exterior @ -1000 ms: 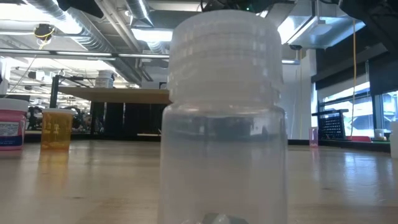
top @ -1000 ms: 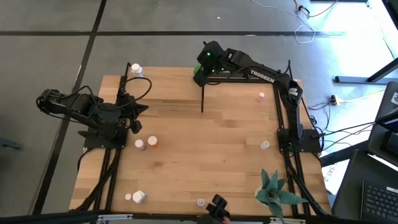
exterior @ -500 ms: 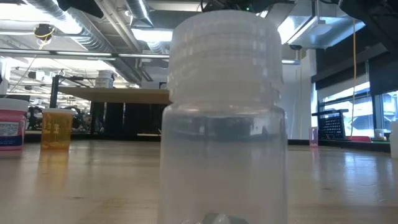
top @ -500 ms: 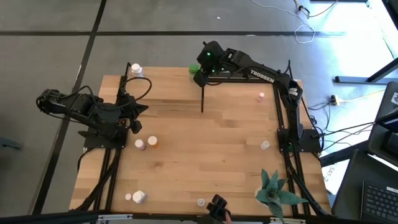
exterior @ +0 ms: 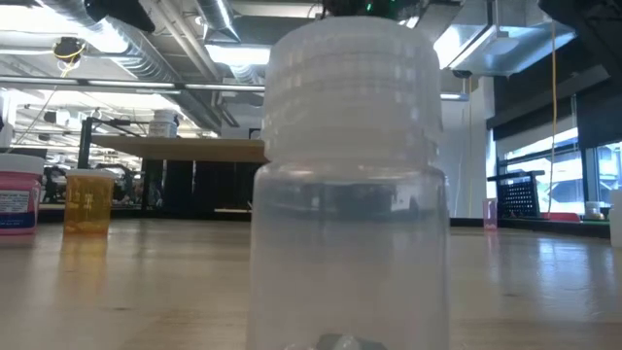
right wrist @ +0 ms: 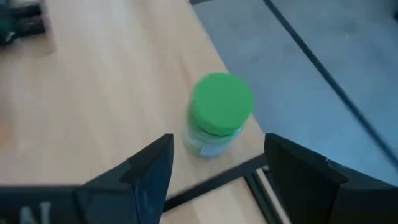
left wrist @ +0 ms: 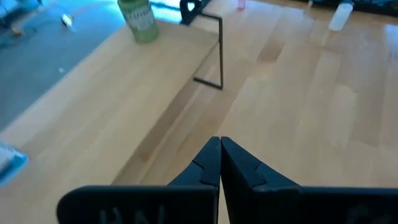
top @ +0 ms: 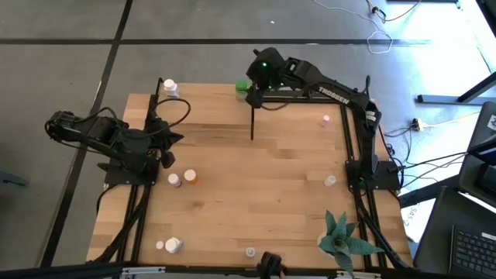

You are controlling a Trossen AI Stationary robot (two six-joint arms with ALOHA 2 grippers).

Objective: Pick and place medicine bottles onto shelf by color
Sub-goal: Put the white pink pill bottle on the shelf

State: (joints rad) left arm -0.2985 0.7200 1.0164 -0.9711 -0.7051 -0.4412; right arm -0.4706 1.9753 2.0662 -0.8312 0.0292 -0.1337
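The right gripper (right wrist: 214,171) has its two dark fingers spread wide apart, with nothing between them. It has drawn back and up from the green-capped green medicine bottle (right wrist: 216,124), which a second ago sat hidden under the gripper head and now stands uncovered and upright at the far edge of the light wood shelf (top: 209,105), just beside the black corner post (top: 253,116). In the high view that bottle (top: 242,87) shows just left of the right gripper (top: 254,94), whose arm reaches along the far side of the table.

The left gripper (left wrist: 220,163) has its fingers pressed together, holding nothing, and its arm has kept its folded place over the table's left edge.

A clear white-capped bottle (exterior: 348,185) fills the low view; an orange bottle (exterior: 87,201) stands far off.
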